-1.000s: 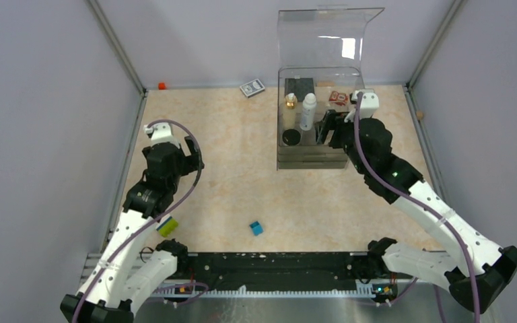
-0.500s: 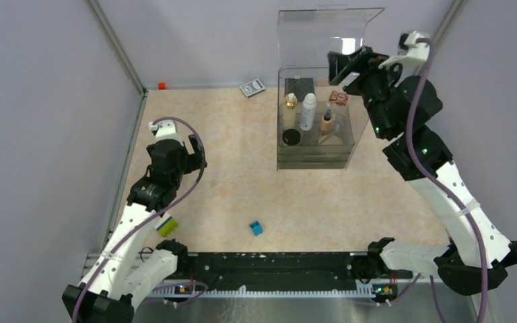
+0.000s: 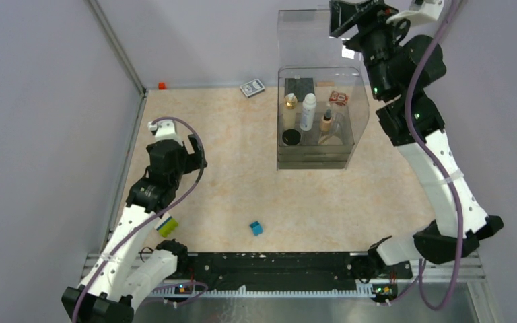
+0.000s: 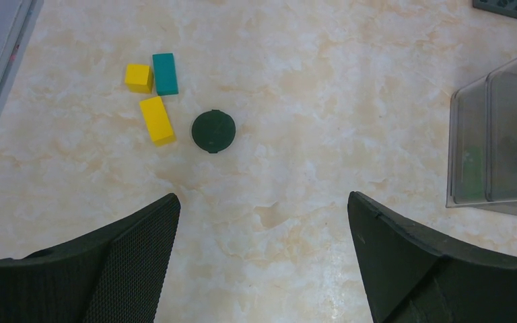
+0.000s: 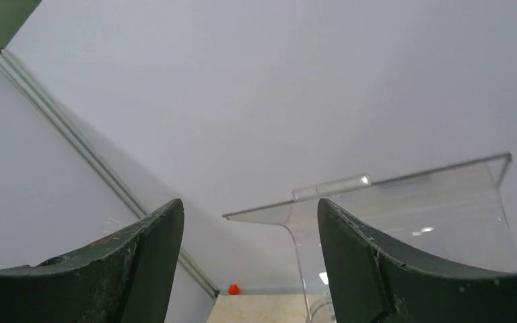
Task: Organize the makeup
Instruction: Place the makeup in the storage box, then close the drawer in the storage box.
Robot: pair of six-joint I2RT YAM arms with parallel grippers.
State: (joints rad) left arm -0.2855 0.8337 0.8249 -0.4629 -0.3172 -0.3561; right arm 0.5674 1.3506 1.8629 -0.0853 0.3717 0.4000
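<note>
- Two arms inspected; neither carries anything.
- Left gripper (image 4: 262, 198): jaws spread wide with nothing between them, hanging over the left side of the table (image 3: 242, 182). Beneath it, close together and untouched, lie a long yellow block (image 4: 157, 120), a small yellow block (image 4: 139, 77), a teal block (image 4: 165, 73) and a dark green round piece (image 4: 213, 131).
- Right gripper (image 3: 345, 19): raised high beside the upright lid (image 3: 316, 40) of the clear organizer (image 3: 313, 161), jaws parted and empty.
- Makeup, all in the organizer's top tray:
- gold-capped bottle (image 3: 289, 108) and white bottle (image 3: 307, 111) upright, side by side;
- black round compact (image 3: 291, 136) in front of them, dark square palette (image 3: 299, 87) behind;
- tan tube (image 3: 326, 122) to their right, pinkish checkered palette (image 3: 338, 97) at back right.
- Outside the organizer: grey card box (image 3: 252, 87) near the back wall, blue cube (image 3: 256, 228) towards the front.
</note>
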